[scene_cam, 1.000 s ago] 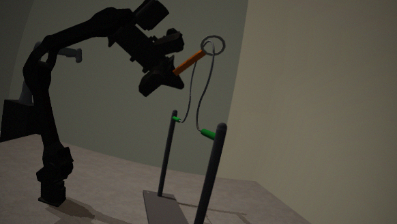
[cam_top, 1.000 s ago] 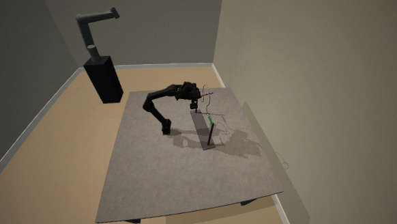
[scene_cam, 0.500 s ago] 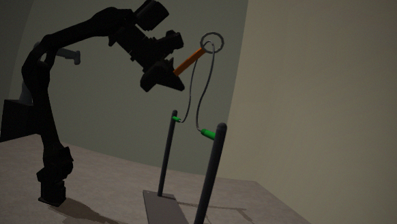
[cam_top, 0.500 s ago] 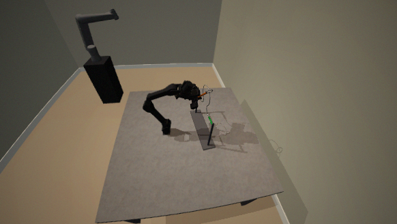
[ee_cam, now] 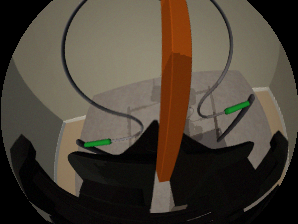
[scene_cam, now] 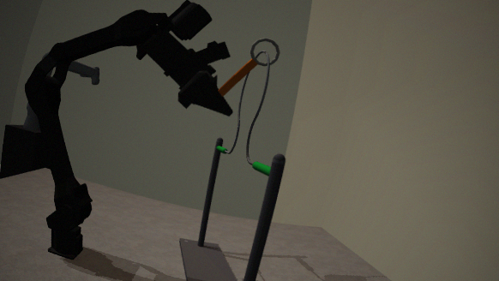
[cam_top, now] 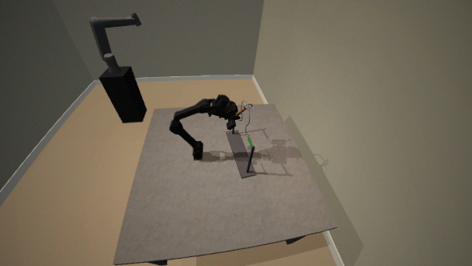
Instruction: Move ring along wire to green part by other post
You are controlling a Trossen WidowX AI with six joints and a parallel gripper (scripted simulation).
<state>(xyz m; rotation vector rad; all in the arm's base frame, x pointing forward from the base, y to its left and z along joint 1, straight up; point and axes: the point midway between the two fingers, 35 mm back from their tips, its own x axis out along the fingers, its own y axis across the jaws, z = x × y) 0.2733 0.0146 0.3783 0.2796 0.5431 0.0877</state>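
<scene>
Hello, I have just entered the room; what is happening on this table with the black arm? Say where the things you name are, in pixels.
The black arm's gripper [scene_cam: 226, 103] holds the orange handle [cam_top: 241, 111] [scene_cam: 237, 77] [ee_cam: 175, 75] of a ring [scene_cam: 278, 52]. The ring is up at the top of the bent grey wire [scene_cam: 257, 116] [ee_cam: 64, 55], between the two posts [scene_cam: 210, 197] [scene_cam: 266, 223]. So it is at neither green part [scene_cam: 222, 149] [scene_cam: 261, 168] now, and it has not been released.

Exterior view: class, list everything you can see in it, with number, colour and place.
Ring: one, grey, around the wire's top.
Handle: one, orange, between the fingers.
Wire: one, grey, arching between the posts.
Green parts: two, at the wire's ends.
Posts: two, dark, on the base plate.
Base plate: one, grey, on the table.
Table: one, grey-brown, underneath.
Background arm: one, grey, behind.
Pedestal: one, black, left.
Robot arm, gripper: one each, black.
</scene>
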